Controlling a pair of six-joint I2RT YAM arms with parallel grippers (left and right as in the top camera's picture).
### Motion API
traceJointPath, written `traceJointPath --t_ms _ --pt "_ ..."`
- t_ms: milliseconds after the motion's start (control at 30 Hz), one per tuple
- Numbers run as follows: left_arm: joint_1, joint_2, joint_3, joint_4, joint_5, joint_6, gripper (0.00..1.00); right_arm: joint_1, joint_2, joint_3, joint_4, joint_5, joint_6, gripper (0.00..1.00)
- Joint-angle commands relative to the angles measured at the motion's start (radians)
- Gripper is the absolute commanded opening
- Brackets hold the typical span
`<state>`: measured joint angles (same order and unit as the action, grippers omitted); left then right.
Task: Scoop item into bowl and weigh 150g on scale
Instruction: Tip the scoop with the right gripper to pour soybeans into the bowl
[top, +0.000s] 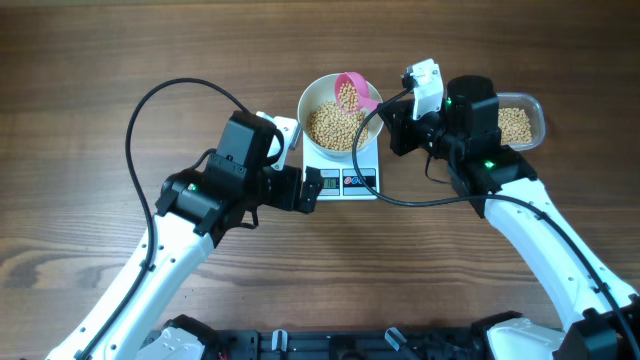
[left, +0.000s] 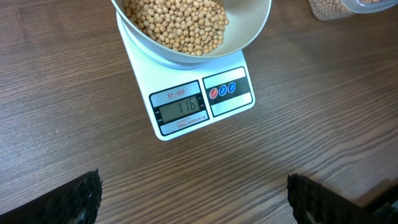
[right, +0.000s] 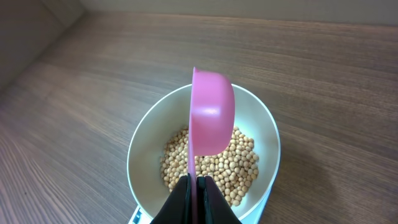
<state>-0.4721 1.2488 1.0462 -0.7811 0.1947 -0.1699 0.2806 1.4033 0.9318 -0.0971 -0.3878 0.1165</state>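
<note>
Bowl overhangs scale | right gripper pinches scoop above rim | left gripper wide

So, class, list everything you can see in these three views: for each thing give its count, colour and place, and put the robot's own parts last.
beans: many, tan; most in the bowl, some in the scoop, more in the tub
bowl: one, white; on the scale
scale: one, white with a grey display; middle of the table
scoop: one, pink; above the bowl, held by its handle
tub: one, clear; right of the scale
table: one, dark brown wood; under everything
cables: two, black; looping from the arms
left end effector: one, black; open, at the left side of the scale
right end effector: one, black; shut on the scoop
</note>
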Motion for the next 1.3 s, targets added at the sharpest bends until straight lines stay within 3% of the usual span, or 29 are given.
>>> traceJointPath --t_ms 0,167,267,833,933,1267 --pt "-0.003 -0.009 0.001 0.003 0.005 0.016 1.00 0.005 0.001 0.016 0.007 -0.005 0.014 0.04" --pt "-0.003 -0.009 0.001 0.003 0.005 0.016 1.00 0.005 0.001 0.016 0.006 -0.005 0.005 0.05" --pt "-0.003 -0.009 0.001 0.003 0.005 0.016 1.00 0.005 0.001 0.016 -0.014 -0.028 -0.169 0.04" --pt "-0.003 -0.009 0.001 0.003 0.005 0.016 1.00 0.006 0.001 0.016 0.008 -0.046 -0.170 0.04" --pt "-0.003 -0.009 0.001 0.003 0.005 0.016 1.00 0.010 0.001 0.016 -0.009 -0.041 -0.262 0.04" --pt "-0.003 -0.009 0.001 0.003 0.005 0.016 1.00 0.013 0.001 0.016 -0.019 -0.023 -0.364 0.04"
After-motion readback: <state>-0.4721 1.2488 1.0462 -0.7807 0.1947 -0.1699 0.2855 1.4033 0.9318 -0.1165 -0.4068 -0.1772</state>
